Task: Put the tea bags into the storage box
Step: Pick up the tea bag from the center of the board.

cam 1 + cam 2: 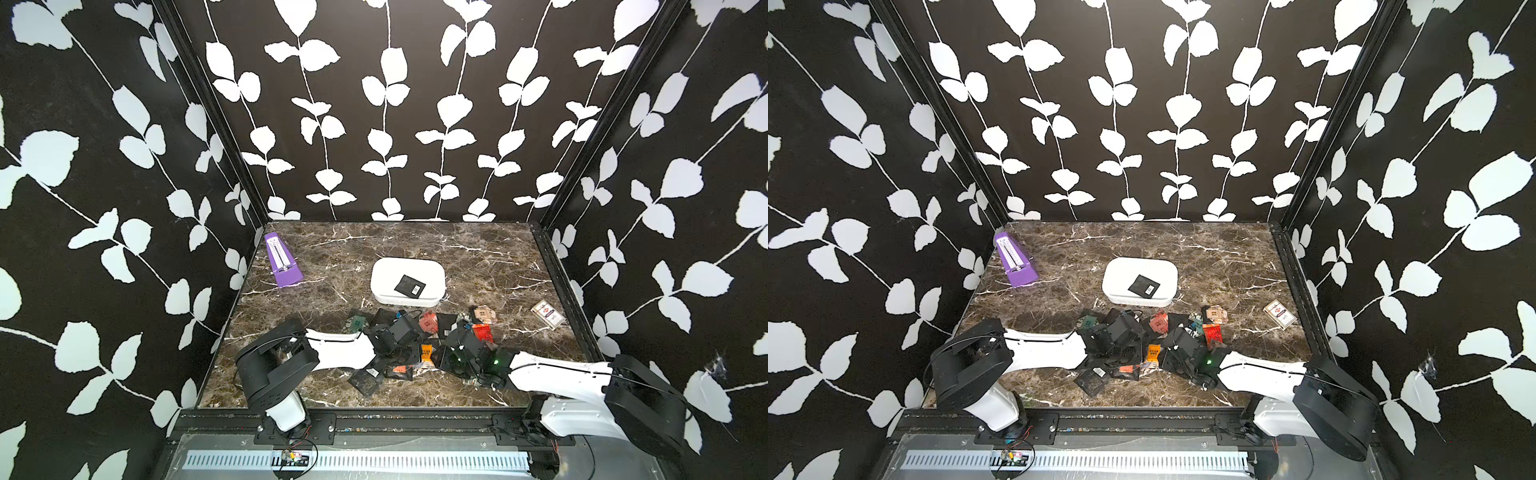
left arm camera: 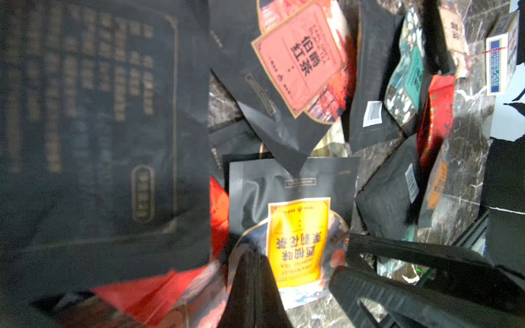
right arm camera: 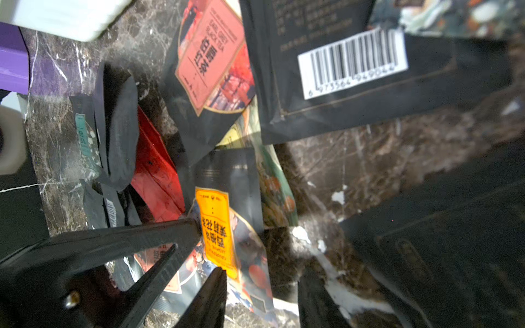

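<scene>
Closest to a lens is a black bag [image 2: 99, 127], blurred and filling much of the left wrist view. Another looms large in the right wrist view, so I judge both raised off the table [image 1: 478, 257], though I cannot tell what holds them. My left fingers are closed tight, but they sit hidden beneath the left arm [image 1: 340, 347] in both top views, and I cannot tell whether anything is pinched in them. My right fingers [image 3: 170, 233] stand part-way apart, the 2 tips astride a corner of the orange bag [image 3: 216, 227], not clamped on it.

The other bags [image 1: 428, 322] lie in an overlapping heap on the near middle of the table, between my 2 arms and just near of the box [image 1: 386, 274]. 1 bag [image 1: 409, 286] already lies on top of it. The metronome [image 1: 282, 262] at far left and the pack [image 1: 547, 318] at right are not for the box.

I judge these bags light, thin and slick: crinkly film around a soft filling, hardly fragile. Flat on the table they offer little to grip, so I would take a sealed rim or a corner riding up on a neighbour. I would pinch firmly, since 2 overlapping bags may slide or lift together.
</scene>
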Controlling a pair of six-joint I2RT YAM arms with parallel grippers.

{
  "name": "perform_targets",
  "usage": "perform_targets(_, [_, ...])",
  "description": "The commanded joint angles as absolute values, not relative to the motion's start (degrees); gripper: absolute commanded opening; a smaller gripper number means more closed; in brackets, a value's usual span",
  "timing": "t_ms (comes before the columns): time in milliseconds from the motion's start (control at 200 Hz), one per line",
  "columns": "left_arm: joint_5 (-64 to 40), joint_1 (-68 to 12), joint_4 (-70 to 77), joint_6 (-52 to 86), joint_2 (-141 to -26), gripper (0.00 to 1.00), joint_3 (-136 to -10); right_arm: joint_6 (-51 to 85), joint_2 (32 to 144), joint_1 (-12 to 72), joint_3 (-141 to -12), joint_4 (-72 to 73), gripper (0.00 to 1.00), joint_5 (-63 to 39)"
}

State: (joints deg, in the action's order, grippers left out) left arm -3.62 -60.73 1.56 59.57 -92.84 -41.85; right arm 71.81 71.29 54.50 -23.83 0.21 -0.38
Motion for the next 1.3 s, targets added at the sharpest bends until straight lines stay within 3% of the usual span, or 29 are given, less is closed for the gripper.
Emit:
perform_targets(0, [-2.99, -61.17, -0.13, 59.7, -93.14, 0.0, -40.78, 71.99, 72.45, 55.13, -22.19, 1.89, 0.41, 0.75])
perform_targets(140, [-2.86, -61.35, -0.35, 59.61, -93.14, 0.0, -40.91, 71.65, 73.98, 55.17, -22.88, 2.62, 0.35, 0.18])
perform_targets(530, [-2.07, -61.53, 0.66, 58.79, -91.78, 0.0, -40.39, 69.7, 72.06, 55.46, -24.77, -1.35, 0.0, 0.34])
perform_targets(700, [-0.22, -61.52, -0.08, 57.56, -87.07, 0.0, -40.48, 67.46, 68.51, 55.55, -28.01, -8.01, 0.0, 0.09])
perform_targets(835, [4.18, -61.52, -5.4, 54.56, -79.57, 0.16, -41.77, 64.48, 62.81, 55.59, -32.29, -16.93, 0.0, 1.34])
perform_targets(1000, [12.53, -61.52, -13.57, 52.36, -69.88, 0.2, -41.21, 58.02, 58.36, 55.46, -43.39, -31.37, 0.0, 6.16])
perform_targets(1155, [19.95, -61.52, -16.31, 53.48, -60.85, 0.28, -36.06, 48.94, 63.65, 53.03, -57.54, -39.8, 0.0, 9.42])
perform_targets(1290, [22.4, -61.52, -16.26, 56.58, -53.86, 0.38, -30.67, 43.54, 72.1, 48.3, -66.75, -37.18, 0.0, 4.96])
